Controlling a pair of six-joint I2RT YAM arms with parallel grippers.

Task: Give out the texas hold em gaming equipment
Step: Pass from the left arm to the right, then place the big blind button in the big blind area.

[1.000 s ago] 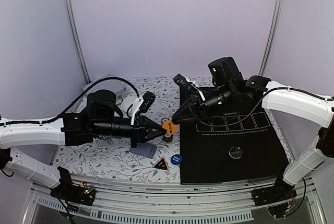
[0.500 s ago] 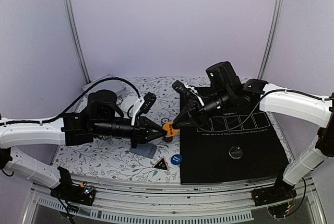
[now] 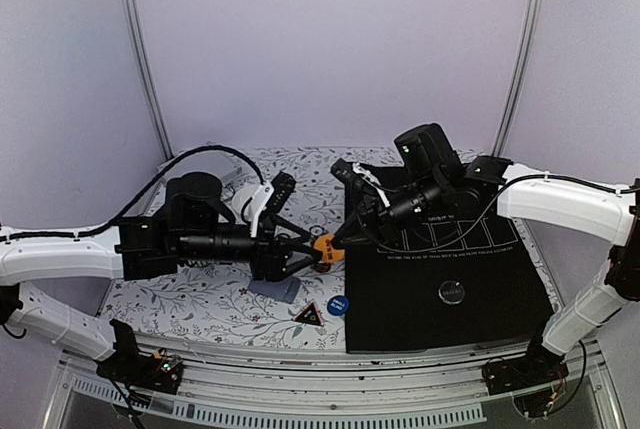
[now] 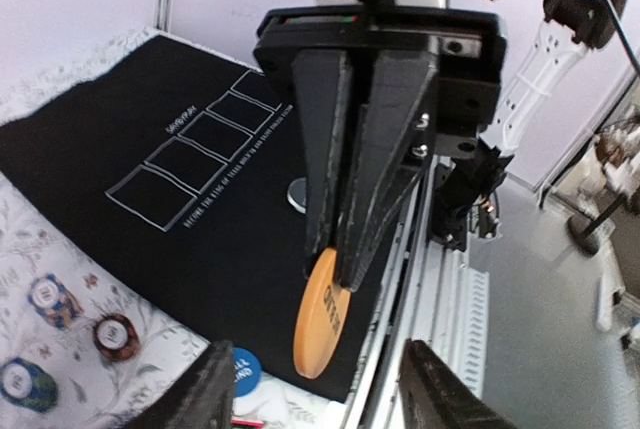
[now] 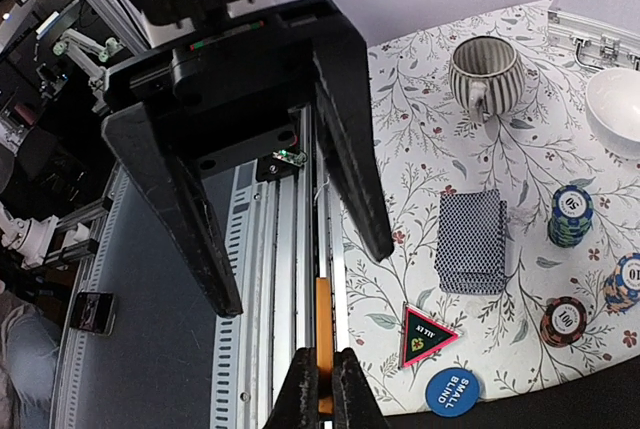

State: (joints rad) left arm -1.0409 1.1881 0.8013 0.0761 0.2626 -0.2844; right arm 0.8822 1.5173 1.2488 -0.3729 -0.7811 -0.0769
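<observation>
An orange round button (image 3: 326,246) hangs in the air between the two arms, above the left edge of the black mat (image 3: 400,309). My right gripper (image 3: 335,239) is shut on its upper edge; the right wrist view shows the orange button (image 5: 323,319) edge-on between my right gripper's (image 5: 323,389) pads. My left gripper (image 3: 305,254) is open, its fingers (image 5: 190,229) spread on either side of the button without touching it. On the floral cloth lie the grey-blue cards (image 5: 472,241), a blue button (image 5: 451,391) and striped chip stacks (image 5: 570,214).
A red-edged triangular marker (image 5: 425,334) lies beside the blue button. A round disc (image 3: 452,293) sits on the mat below its row of printed boxes. A striped mug (image 5: 487,74), a white bowl (image 5: 615,99) and a silver case (image 5: 600,4) stand on the left.
My left gripper has opened and let go of the orange button. My right gripper has closed fully on it and now holds it alone.
</observation>
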